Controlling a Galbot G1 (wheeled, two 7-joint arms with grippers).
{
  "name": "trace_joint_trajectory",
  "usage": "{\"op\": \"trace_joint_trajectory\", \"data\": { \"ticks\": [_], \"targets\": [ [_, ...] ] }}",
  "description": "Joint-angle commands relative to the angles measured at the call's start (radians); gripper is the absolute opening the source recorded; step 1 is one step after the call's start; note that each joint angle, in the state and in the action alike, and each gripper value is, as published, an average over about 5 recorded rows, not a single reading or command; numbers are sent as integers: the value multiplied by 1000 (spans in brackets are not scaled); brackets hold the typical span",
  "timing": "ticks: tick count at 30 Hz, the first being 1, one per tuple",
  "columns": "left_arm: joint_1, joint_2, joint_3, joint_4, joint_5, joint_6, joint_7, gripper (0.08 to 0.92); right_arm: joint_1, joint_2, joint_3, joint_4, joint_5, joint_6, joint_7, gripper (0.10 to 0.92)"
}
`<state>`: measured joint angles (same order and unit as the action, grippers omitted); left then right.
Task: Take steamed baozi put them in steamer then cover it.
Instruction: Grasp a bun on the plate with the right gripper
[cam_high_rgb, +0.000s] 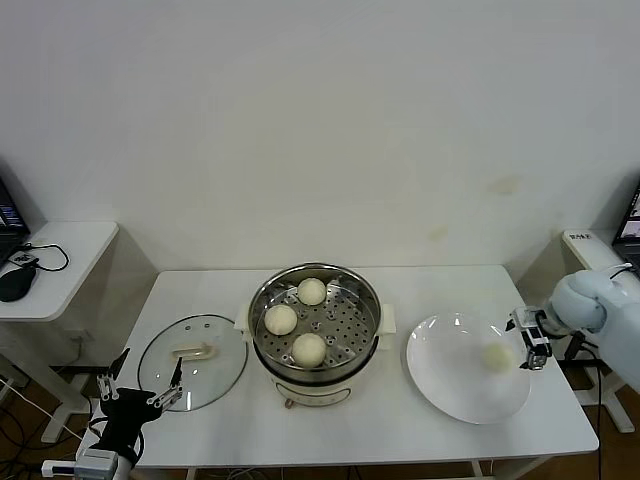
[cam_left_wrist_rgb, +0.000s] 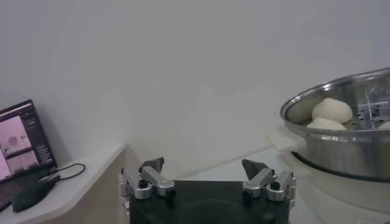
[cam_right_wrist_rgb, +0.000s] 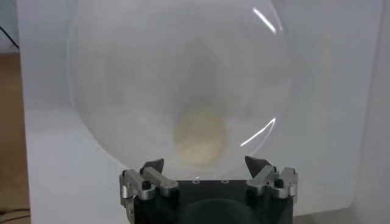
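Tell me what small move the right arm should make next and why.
Probably ease the right pincer, its jaws open, forward around the last cream-white round bun on the flat white plate. Three buns already sit in the shiny steel steamer, and the clear glass lid lies beside it. The left pincer waits open near the lid.

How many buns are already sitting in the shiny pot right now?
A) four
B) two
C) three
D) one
C: three steamed baozi lie on the perforated tray of the steamer, and the fourth is still on the white plate near the right gripper.
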<state>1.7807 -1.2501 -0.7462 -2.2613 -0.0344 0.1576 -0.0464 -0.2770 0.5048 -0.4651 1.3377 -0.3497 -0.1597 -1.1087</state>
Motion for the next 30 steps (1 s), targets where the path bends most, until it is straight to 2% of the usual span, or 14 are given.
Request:
{"op": "trace_joint_trajectory", "data": {
  "ticks": [1, 17, 30],
  "targets": [
    [3, 0, -3, -2, 1, 0, 1, 823, -69, 93, 50, -96, -63, 14, 12, 823],
    [5, -6, -3, 0, 2, -2, 1, 823, -64, 134, 51, -130, -84, 9, 36, 807],
    [3, -5, -1, 1, 1, -2, 0, 823, -9, 99, 12, -98, -42, -10, -12, 629]
  ]
}}
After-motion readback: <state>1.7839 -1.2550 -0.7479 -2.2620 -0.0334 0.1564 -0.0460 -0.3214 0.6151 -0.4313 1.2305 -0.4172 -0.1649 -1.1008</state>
